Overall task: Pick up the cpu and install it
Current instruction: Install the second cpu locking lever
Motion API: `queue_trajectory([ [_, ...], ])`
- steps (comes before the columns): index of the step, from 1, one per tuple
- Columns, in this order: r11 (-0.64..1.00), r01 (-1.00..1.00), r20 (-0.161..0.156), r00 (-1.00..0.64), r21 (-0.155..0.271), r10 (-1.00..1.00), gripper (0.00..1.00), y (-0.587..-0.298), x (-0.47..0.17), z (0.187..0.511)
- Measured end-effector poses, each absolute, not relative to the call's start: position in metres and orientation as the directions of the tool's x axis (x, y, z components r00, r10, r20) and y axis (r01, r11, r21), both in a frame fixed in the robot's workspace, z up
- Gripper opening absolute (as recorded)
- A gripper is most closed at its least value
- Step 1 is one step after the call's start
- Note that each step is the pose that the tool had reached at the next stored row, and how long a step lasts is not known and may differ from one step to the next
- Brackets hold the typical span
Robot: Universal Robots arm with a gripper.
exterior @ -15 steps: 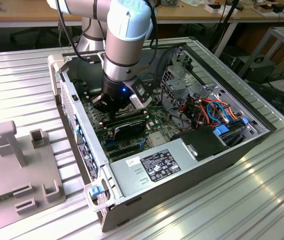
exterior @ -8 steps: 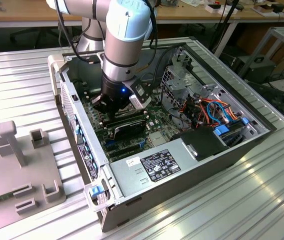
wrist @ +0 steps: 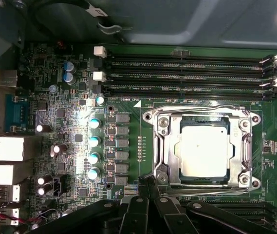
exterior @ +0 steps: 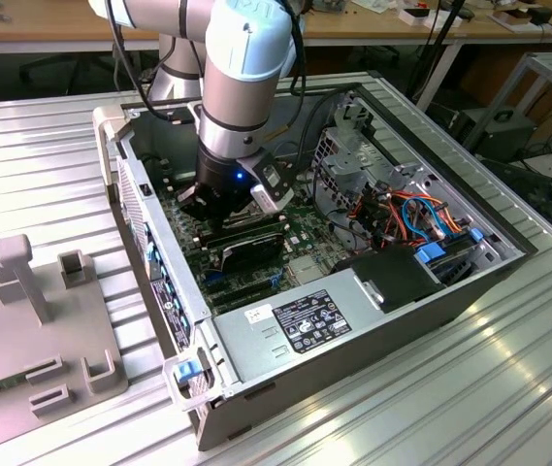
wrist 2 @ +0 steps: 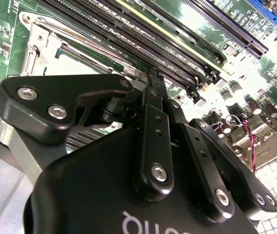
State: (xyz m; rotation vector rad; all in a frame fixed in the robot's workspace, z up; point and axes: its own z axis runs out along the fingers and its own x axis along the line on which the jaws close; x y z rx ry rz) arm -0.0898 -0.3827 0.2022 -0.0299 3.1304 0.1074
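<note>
The cpu (wrist: 204, 148), a flat square chip with a pale silver face, lies inside the socket's metal frame (wrist: 161, 146) on the green motherboard in the first wrist view. My gripper (wrist: 148, 181) hovers just off one edge of that frame, apart from the chip, its black fingers (wrist: 134, 214) pressed together with nothing between them. In the second wrist view the gripper (wrist 2: 153, 75) tapers to a closed tip over the board, with part of the socket frame (wrist 2: 36, 48) beyond it. In the exterior view the gripper (exterior: 219, 216) reaches down into the open computer case (exterior: 149, 243).
Long black memory slots (wrist: 187, 78) run beside the socket. Rows of capacitors (wrist: 94, 146) and rear ports (wrist: 4, 148) stand near it. A power supply (exterior: 305, 325) and cabled drive bay (exterior: 421, 218) crowd the case. A grey fixture tray (exterior: 33, 330) sits at the exterior view's left.
</note>
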Motion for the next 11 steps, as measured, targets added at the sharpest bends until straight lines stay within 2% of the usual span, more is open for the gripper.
queue_trajectory([
  [11, 0.997, -0.019, -0.01, -1.0, 0.068, -0.019, 0.11, -0.3832, -0.0907, 0.2041],
])
